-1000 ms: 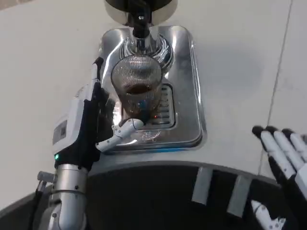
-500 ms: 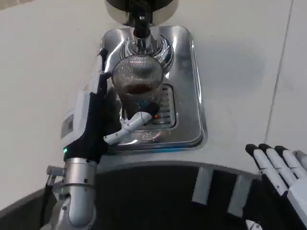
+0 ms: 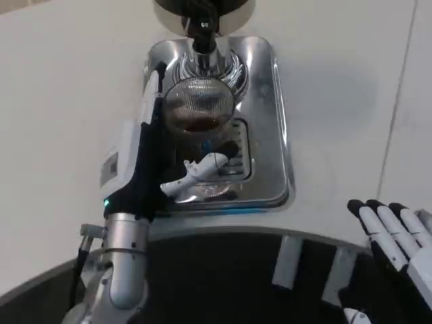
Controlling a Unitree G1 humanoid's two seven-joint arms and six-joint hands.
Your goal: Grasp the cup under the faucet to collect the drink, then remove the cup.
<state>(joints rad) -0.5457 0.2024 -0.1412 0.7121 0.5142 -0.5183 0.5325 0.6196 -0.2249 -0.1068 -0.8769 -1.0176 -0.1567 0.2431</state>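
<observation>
White table [image 3: 61,88], plain, pale; faint seam running down far right side. Dark curved edge along bottom of view, two grey strips [image 3: 307,270] fixed on it.

Chrome drip tray [image 3: 277,135]: rectangular, shiny, set at table centre toward the back. Slotted grille [image 3: 237,156] in its floor, presumably to catch spills.

Faucet [image 3: 204,30]: black, at top centre, spout aimed straight down over the tray.

Cup [image 3: 200,111]: clear, ribbed, upright on the tray directly beneath the faucet; mouth lined up under the spout, evidently to catch the drink. Small amount of brown liquid visible inside. Filling judged under way or barely begun; removal not yet done.

Left hand [image 3: 152,162]: reaching in from the cup's left side, white back outward, fingers [image 3: 154,88] laid up along the cup's left wall, thumb [image 3: 202,167] crossing in front of the cup's base. Still mostly open beside the cup; grasp not yet formed, hand closing, presumably to steady the cup while filling and keep it ready for lifting out. Firmness of contact not discernible.

Right hand [image 3: 398,239]: low right, well apart from the tray, fingers straight and slightly apart, holding nothing; apparently waiting.
</observation>
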